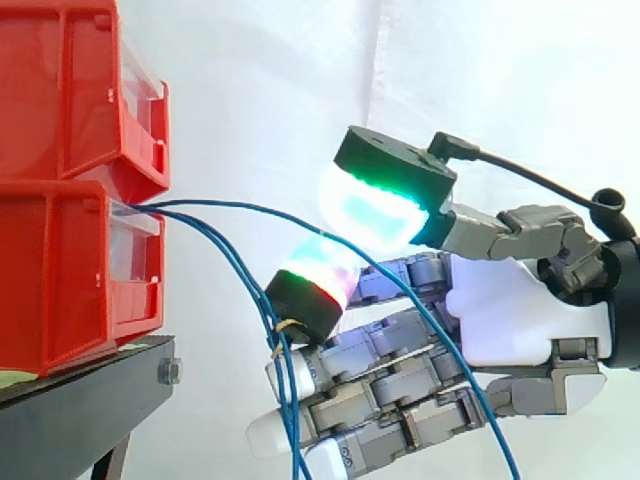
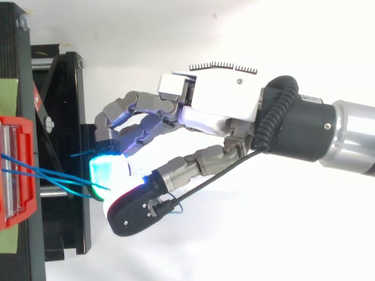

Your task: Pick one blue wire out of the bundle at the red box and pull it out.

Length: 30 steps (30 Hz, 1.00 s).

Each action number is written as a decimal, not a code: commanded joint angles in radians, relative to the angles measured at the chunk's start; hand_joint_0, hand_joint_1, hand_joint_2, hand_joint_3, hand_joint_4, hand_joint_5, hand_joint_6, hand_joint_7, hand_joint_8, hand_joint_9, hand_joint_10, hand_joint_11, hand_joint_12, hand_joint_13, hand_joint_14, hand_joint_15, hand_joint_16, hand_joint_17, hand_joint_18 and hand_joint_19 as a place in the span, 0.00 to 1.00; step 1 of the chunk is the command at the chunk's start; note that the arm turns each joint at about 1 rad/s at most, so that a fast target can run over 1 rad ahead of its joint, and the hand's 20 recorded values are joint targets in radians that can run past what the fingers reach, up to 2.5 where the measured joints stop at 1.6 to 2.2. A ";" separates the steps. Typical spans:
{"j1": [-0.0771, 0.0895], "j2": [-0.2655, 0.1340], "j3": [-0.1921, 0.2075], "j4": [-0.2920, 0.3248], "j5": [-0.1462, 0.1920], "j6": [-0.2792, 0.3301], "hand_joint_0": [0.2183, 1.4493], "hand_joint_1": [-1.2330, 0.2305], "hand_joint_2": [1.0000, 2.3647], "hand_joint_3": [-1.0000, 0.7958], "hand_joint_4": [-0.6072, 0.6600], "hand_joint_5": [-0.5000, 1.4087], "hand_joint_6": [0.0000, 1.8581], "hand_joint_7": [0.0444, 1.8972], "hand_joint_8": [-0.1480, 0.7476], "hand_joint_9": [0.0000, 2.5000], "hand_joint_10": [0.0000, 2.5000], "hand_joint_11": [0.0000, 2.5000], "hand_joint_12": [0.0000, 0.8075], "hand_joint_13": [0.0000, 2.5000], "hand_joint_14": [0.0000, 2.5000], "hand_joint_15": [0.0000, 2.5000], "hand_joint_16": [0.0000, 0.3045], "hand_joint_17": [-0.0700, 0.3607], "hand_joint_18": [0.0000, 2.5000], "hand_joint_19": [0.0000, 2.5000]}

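Nearest the side camera, one blue wire (image 1: 240, 208) leaves the front of the lower red bin (image 1: 60, 280). It arcs rightward, passes between two glowing pads, and hangs down in front of the robot hand's lower fingers (image 1: 300, 375).

The robot hand (image 1: 510, 320) reaches in from the right. Its thumb pad (image 1: 375, 210), glowing green and cyan, sits above a curled finger's pad (image 1: 320, 272), glowing red and green. The two appear to pinch that wire between them, near the bin but clear of it. The lower fingers lie straight underneath.

The other blue wires (image 1: 225, 262) come from the same bin opening and drop just left of the pinch, running close past the straight fingertips.

Behind, a second red bin (image 1: 60, 90) is stacked on the lower one, before the white curtain (image 1: 250, 90).

To do this step well, the pull should probably go straight away from the bin, toward the right. It needs a firm pinch, with the straight fingers clear of the spare wires so that only one strand follows.
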 commanded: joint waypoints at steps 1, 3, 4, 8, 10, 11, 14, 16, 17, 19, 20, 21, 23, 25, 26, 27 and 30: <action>0.000 0.000 0.000 0.000 0.000 0.001 0.29 0.24 0.00 0.28 0.62 0.17 0.46 0.56 0.51 0.30 0.01 0.22 0.53 0.20 0.00 0.09 0.20 0.48 0.20 0.11; 0.000 0.000 0.000 0.000 0.000 0.001 0.33 0.24 0.00 0.28 0.60 0.17 0.46 0.56 0.50 0.29 0.01 0.22 0.53 0.20 0.00 0.09 0.20 0.47 0.20 0.11; 0.000 0.000 0.000 0.000 0.000 0.001 0.34 0.24 0.00 0.28 0.59 0.17 0.46 0.56 0.49 0.29 0.01 0.21 0.53 0.20 0.00 0.09 0.20 0.47 0.20 0.11; 0.000 0.000 -0.001 0.000 0.000 0.001 0.32 0.27 0.00 0.30 0.56 0.17 0.47 0.57 0.49 0.29 0.01 0.22 0.52 0.20 0.00 0.09 0.20 0.47 0.19 0.12; 0.002 0.001 0.000 0.000 0.000 0.001 0.32 0.29 0.00 0.33 0.55 0.17 0.47 0.56 0.49 0.29 0.01 0.21 0.52 0.19 0.00 0.10 0.20 0.47 0.19 0.13; 0.002 0.000 0.000 0.000 0.000 0.001 0.31 0.31 0.01 0.34 0.55 0.17 0.47 0.56 0.49 0.29 0.01 0.22 0.52 0.19 0.00 0.10 0.20 0.47 0.19 0.14; 0.000 0.000 0.000 0.000 0.000 0.001 0.30 0.34 0.01 0.36 0.54 0.17 0.47 0.57 0.49 0.30 0.01 0.21 0.52 0.19 0.00 0.11 0.20 0.47 0.19 0.14; 0.000 0.000 0.000 0.000 0.000 0.001 0.29 0.36 0.01 0.37 0.53 0.17 0.47 0.57 0.49 0.31 0.01 0.22 0.52 0.20 0.00 0.11 0.20 0.47 0.19 0.15; 0.000 0.000 0.000 0.000 0.000 0.001 0.28 0.37 0.01 0.38 0.52 0.17 0.47 0.57 0.48 0.31 0.01 0.21 0.53 0.20 0.00 0.11 0.20 0.47 0.19 0.15; 0.002 0.000 0.000 0.000 0.000 0.001 0.28 0.41 0.01 0.40 0.52 0.17 0.46 0.56 0.48 0.32 0.01 0.21 0.52 0.20 0.00 0.11 0.20 0.47 0.18 0.16; 0.002 0.000 0.000 0.000 0.000 0.001 0.27 0.44 0.01 0.41 0.52 0.17 0.46 0.56 0.48 0.32 0.01 0.21 0.52 0.20 0.00 0.11 0.19 0.47 0.18 0.16; 0.000 0.000 0.000 0.000 0.000 0.001 0.27 0.46 0.01 0.41 0.52 0.18 0.46 0.57 0.48 0.32 0.01 0.21 0.52 0.20 0.00 0.11 0.20 0.47 0.18 0.16; 0.002 0.000 0.000 0.000 0.000 0.001 0.27 0.49 0.01 0.41 0.53 0.18 0.45 0.57 0.48 0.32 0.01 0.21 0.52 0.20 0.00 0.12 0.20 0.47 0.17 0.17; 0.002 0.001 0.000 0.000 0.002 0.001 0.27 0.50 0.01 0.41 0.54 0.18 0.45 0.56 0.49 0.33 0.01 0.21 0.53 0.20 0.00 0.12 0.20 0.47 0.17 0.17; 0.002 0.000 0.000 0.000 0.002 0.001 0.27 0.50 0.01 0.41 0.54 0.18 0.45 0.56 0.49 0.33 0.01 0.21 0.53 0.20 0.00 0.12 0.20 0.47 0.17 0.17; 0.003 0.001 0.000 0.002 0.002 0.001 0.27 0.51 0.01 0.41 0.54 0.18 0.45 0.56 0.48 0.33 0.01 0.21 0.52 0.20 0.00 0.12 0.20 0.47 0.17 0.17; 0.002 0.000 0.000 0.002 0.002 0.001 0.28 0.52 0.01 0.41 0.55 0.18 0.45 0.56 0.49 0.33 0.01 0.21 0.53 0.20 0.00 0.12 0.20 0.47 0.17 0.17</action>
